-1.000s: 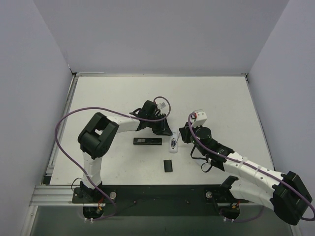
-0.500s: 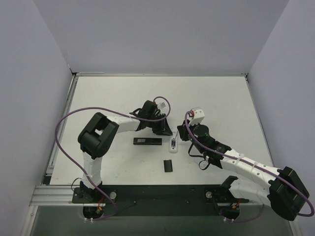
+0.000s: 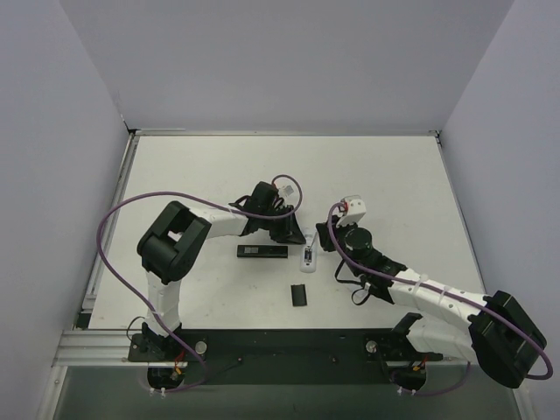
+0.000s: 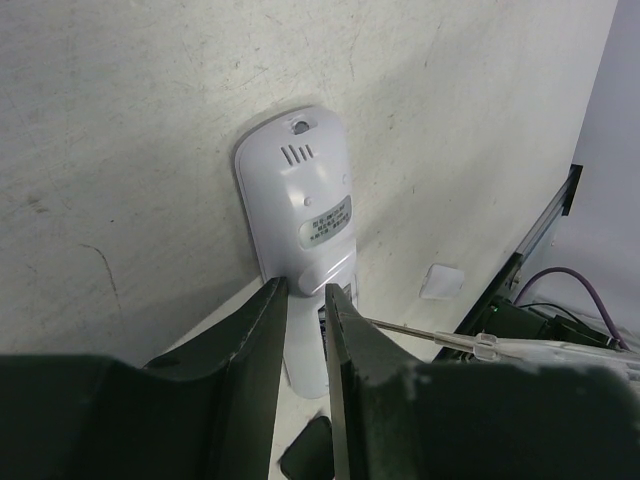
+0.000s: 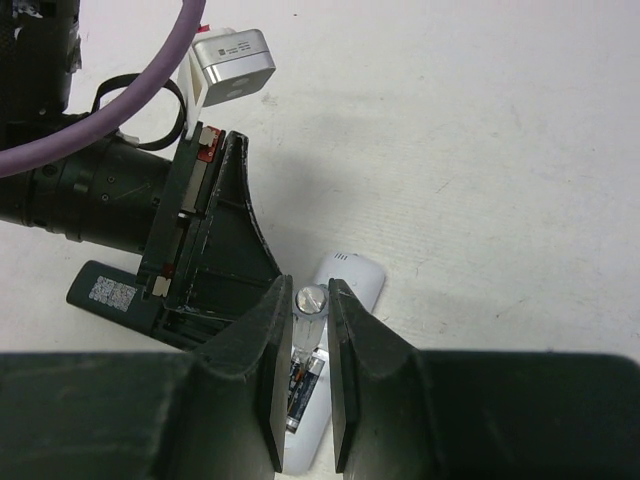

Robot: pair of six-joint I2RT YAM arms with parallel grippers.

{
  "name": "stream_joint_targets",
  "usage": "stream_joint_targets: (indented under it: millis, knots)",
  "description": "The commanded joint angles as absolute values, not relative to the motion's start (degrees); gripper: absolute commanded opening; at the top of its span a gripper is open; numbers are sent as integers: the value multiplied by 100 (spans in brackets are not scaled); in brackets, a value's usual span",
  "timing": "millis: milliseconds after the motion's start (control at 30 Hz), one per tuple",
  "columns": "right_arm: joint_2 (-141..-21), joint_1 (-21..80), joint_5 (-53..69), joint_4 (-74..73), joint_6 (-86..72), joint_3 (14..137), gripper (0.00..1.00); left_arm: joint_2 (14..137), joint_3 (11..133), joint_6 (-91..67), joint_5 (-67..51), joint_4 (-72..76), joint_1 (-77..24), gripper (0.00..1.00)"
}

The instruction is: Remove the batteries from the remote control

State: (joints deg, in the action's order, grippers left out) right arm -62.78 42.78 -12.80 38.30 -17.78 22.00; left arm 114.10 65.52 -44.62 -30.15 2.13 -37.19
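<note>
The white remote control [image 3: 308, 256] lies back up, its battery bay open. My left gripper [image 4: 305, 290] is part open, its fingers down at the remote control [image 4: 300, 215]. Two batteries [image 5: 305, 385] lie side by side in the bay. My right gripper [image 5: 308, 292] is shut on a thin tool with a clear handle [image 5: 311, 300], which points down into the bay at the batteries. Its metal shaft [image 4: 420, 332] shows in the left wrist view. In the top view both grippers, left [image 3: 296, 236] and right [image 3: 322, 245], meet at the remote.
A black remote [image 3: 262, 252] lies just left of the white one, close under my left gripper. The flat black cover [image 3: 299, 296] lies nearer the front edge. Purple cables loop over both arms.
The right arm's forearm and wrist have shifted slightly, while its gripper stays at the remote with the tool. The left arm and the remote have not moved.
</note>
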Motion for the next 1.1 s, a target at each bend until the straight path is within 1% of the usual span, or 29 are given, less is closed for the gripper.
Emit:
stream_joint_targets:
  millis: [0, 233, 333, 533, 667, 1067]
  knots:
    - [-6302, 4263, -1485, 3902, -2047, 1890, 0, 11145, 6434, -4465, -3226, 316, -3841, 32]
    - [-6266, 4184, -1775, 4350, -2917, 1293, 0, 11223, 6346, -4509, -3269, 439, -3867, 31]
    - [-6328, 4079, -1679, 4508, -3146, 1239, 0, 11276, 6363, -4509, -3278, 439, -3893, 29]
    - [-6276, 3850, -1450, 4781, -3585, 1020, 0, 11294, 6416, -4483, -3278, 369, -3911, 29]
    - [-6267, 3526, -1205, 5141, -3945, 791, 0, 11320, 6425, -4474, -3278, 325, -3929, 29]
    - [-6495, 3296, -809, 5564, -4122, 615, 0, 11303, 6328, -4562, -3182, 378, -3981, 29]
